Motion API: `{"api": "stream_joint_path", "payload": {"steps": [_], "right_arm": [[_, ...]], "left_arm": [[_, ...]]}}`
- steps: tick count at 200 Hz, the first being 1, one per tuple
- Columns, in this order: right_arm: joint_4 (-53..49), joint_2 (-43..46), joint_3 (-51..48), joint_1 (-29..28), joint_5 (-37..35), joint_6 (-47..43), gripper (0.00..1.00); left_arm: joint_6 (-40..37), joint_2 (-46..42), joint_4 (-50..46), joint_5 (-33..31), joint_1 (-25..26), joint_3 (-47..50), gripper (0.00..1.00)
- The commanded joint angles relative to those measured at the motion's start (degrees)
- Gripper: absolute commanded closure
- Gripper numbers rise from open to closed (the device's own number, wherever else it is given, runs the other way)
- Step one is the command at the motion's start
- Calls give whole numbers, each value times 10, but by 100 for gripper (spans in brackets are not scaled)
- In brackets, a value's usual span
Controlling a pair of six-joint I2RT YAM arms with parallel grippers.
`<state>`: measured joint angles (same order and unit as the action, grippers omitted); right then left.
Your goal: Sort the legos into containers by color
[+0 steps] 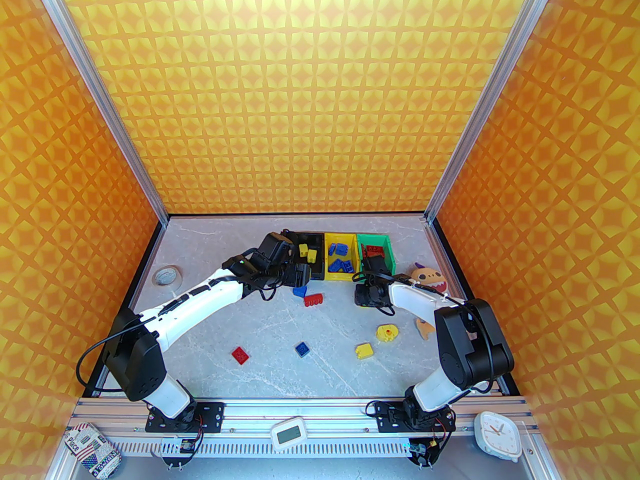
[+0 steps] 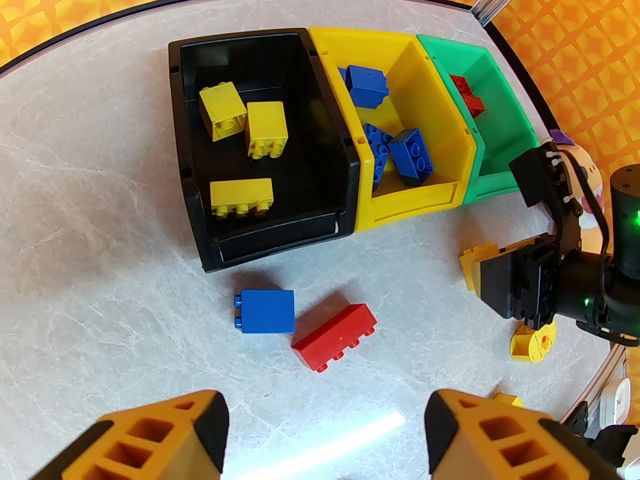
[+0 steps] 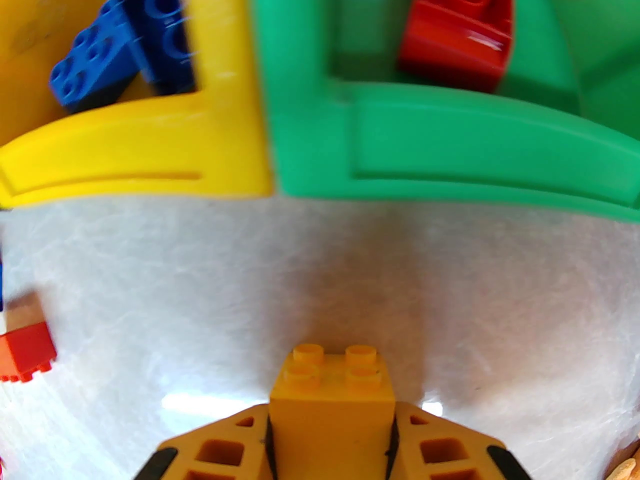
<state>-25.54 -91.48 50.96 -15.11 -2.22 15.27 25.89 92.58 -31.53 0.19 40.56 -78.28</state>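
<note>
The yellow brick sits pinched between the fingers of my right gripper, studs facing forward, the jaws closed tight on its two sides. It is over the table, just in front of where the yellow bin and green bin meet. The yellow bin has blue bricks in it, the green bin has red ones, and the black bin to their left has three yellow ones. My left gripper hangs with its jaws well apart and nothing between them, above a blue brick and a red oblong brick lying side by side before the black bin. A red, a blue and a yellow piece lie loose nearer my bases.
</note>
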Motion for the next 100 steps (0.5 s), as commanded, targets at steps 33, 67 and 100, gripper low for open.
{"api": "stream_joint_path", "payload": {"steps": [33,67,100], "right_arm": [[-32,88,59,-37,41,-7,72],[-27,91,115,-59,46,-3,72],[-22,38,190,-76,46,-2,72]], "left_arm": [[2,-20,-8,-5,1,14,31],[9,-29,0,-11,1,21,32],[10,-35,-2,-14,1,26,32]]}}
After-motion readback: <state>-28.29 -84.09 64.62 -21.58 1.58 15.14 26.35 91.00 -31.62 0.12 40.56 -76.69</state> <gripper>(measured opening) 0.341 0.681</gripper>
